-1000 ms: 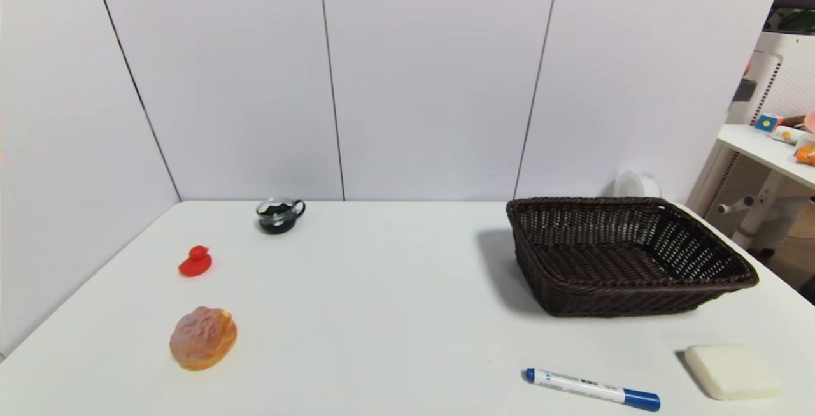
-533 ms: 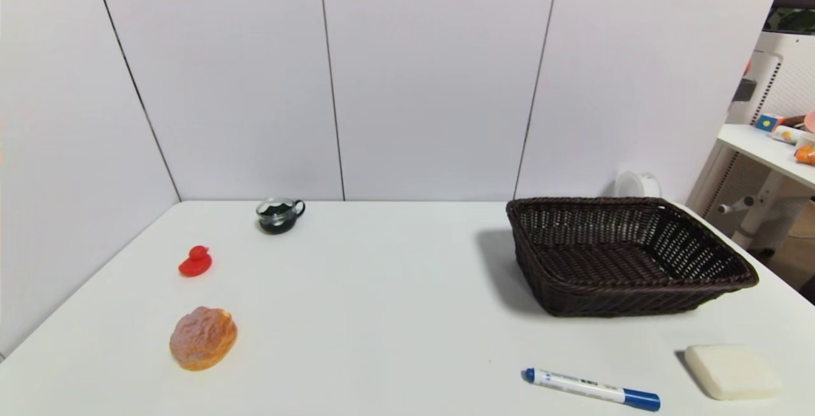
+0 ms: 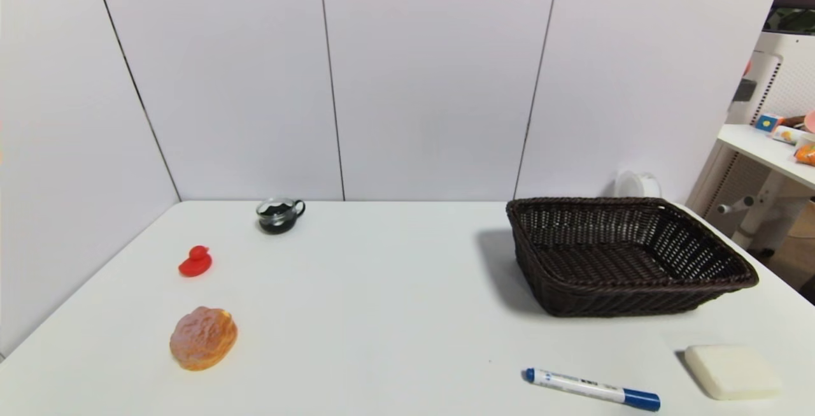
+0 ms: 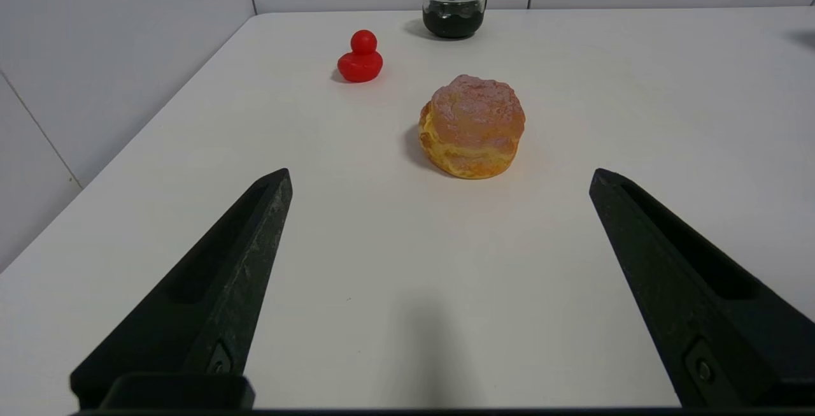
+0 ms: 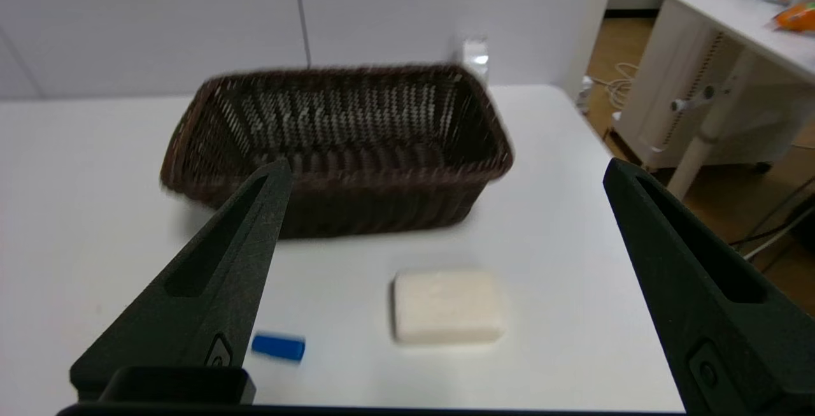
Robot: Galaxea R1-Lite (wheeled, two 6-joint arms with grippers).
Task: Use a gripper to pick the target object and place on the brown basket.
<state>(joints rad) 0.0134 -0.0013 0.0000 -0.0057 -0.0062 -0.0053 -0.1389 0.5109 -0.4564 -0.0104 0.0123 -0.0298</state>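
The brown basket [image 3: 627,253] stands empty on the right half of the white table; it also shows in the right wrist view [image 5: 337,142]. A small white round dish [image 3: 637,185] stands on edge behind the basket's far rim, against the wall, partly hidden by it; the right wrist view shows it as a pale blur [image 5: 474,56]. Neither arm shows in the head view. My left gripper [image 4: 439,175] is open and empty, low over the table in front of a bread roll. My right gripper [image 5: 447,163] is open and empty, above the table's near right part, facing the basket.
A cream sponge-like block [image 3: 732,371] and a blue-capped marker [image 3: 592,388] lie near the front right. A bread roll [image 3: 202,337], a red duck [image 3: 195,262] and a dark glass cup [image 3: 279,215] are on the left. A side table [image 3: 770,148] stands off to the right.
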